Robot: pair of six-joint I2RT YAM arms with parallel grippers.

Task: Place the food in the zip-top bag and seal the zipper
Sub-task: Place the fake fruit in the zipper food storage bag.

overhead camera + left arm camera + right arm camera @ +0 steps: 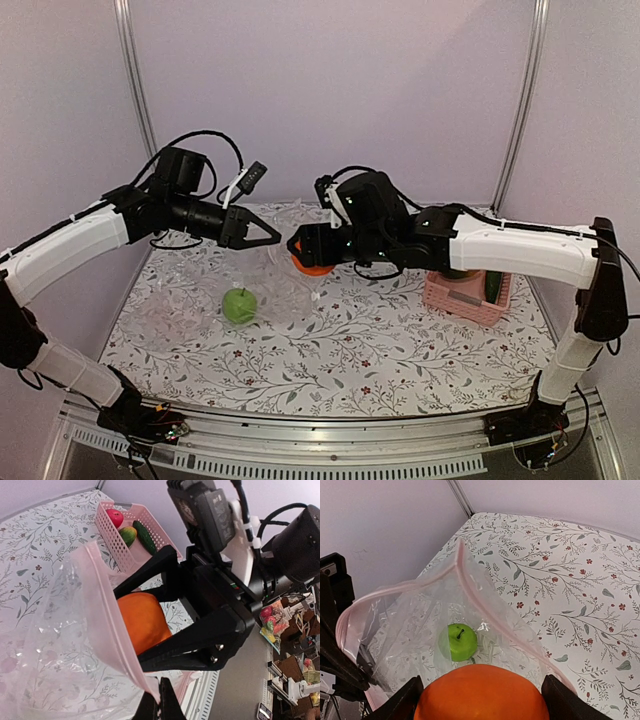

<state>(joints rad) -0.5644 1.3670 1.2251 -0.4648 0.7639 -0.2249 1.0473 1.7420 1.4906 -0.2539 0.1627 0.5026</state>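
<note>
From the top camera you see your left gripper [272, 236] pinched together on the raised rim of the thin, see-through plastic zip-top bag [275, 278], which slumps on the floral-patterned table [400, 350]. Your right gripper [300, 247], almost tip to tip with it, is clamped wide around the round, smooth orange [314, 264], up in the air at the bag's mouth. The small bright green apple [239, 305] lies low within the plastic. The pink slatted plastic basket [465, 297] sits at the right, under the right arm.

From the left wrist, your closed fingers [167, 705] nip the pale pink zipper [107, 625] strip and hold that edge up. The orange [142, 622] sits just behind it between the right gripper's [131, 625] black fingers. The basket [117, 545] beyond holds the red apple [114, 516], the green-orange mango [128, 535] and the dark green cucumber [145, 536].

From the right wrist, the orange [482, 692] fills the bottom edge, directly over the open mouth, and the green apple [459, 641] lies inside the bag [405, 630] beneath.
</note>
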